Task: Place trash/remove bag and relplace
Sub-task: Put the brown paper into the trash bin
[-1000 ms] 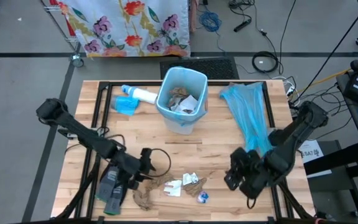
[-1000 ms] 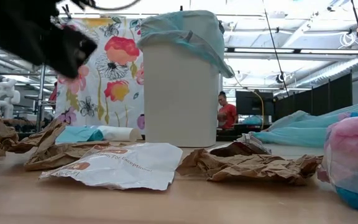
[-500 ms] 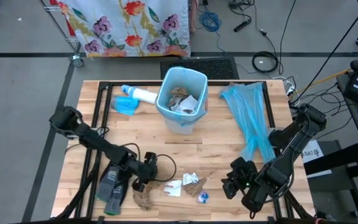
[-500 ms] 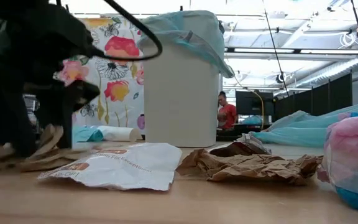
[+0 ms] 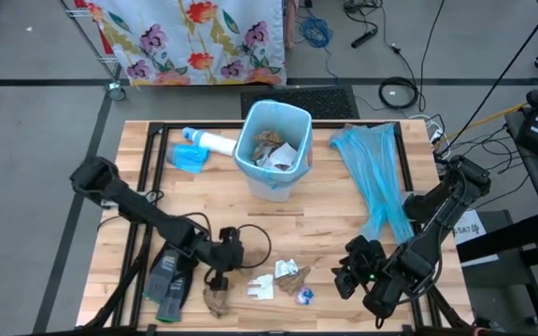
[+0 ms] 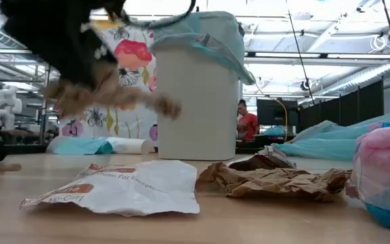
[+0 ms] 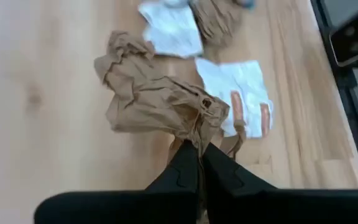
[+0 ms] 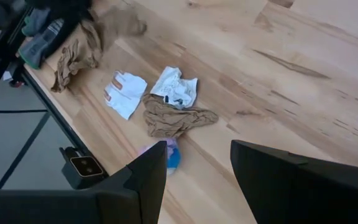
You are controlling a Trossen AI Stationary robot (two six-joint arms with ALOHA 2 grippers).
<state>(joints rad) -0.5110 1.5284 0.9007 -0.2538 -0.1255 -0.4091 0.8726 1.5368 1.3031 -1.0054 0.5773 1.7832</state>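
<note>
The white bin (image 5: pixel 274 149) with a blue bag liner stands at the table's far middle with trash inside. Loose trash lies near the front edge: a white wrapper (image 5: pixel 261 287), a brown wad (image 5: pixel 292 274), a white scrap (image 8: pixel 176 87) and another brown wad (image 5: pixel 217 300). My left gripper (image 5: pixel 230 264) is shut on a crumpled brown paper (image 7: pixel 157 102). My right gripper (image 5: pixel 344 275) hovers open at the near right, above the table, right of the scraps. My left gripper pinches a bunched edge of the crumpled brown paper (image 7: pixel 197 132) between its two fingertips. The fingers slant down toward the table. In the low view the paper (image 6: pixel 107 91) hangs below the fingers, clear of the tabletop.
Spare blue bags (image 5: pixel 372 177) lie at the far right. A white tube-shaped bottle (image 5: pixel 215 142) and blue plastic (image 5: pixel 191 157) lie left of the bin. Dark gloves (image 5: pixel 169 283) sit at the near left. A pink and blue object (image 8: pixel 168 154) lies by the front edge.
My left gripper went down onto the brown paper near the front edge, shut on it, and lifted it clear of the table. The white wrapper beside it shifted a little. My right gripper moved slightly toward the near edge, then kept still.
</note>
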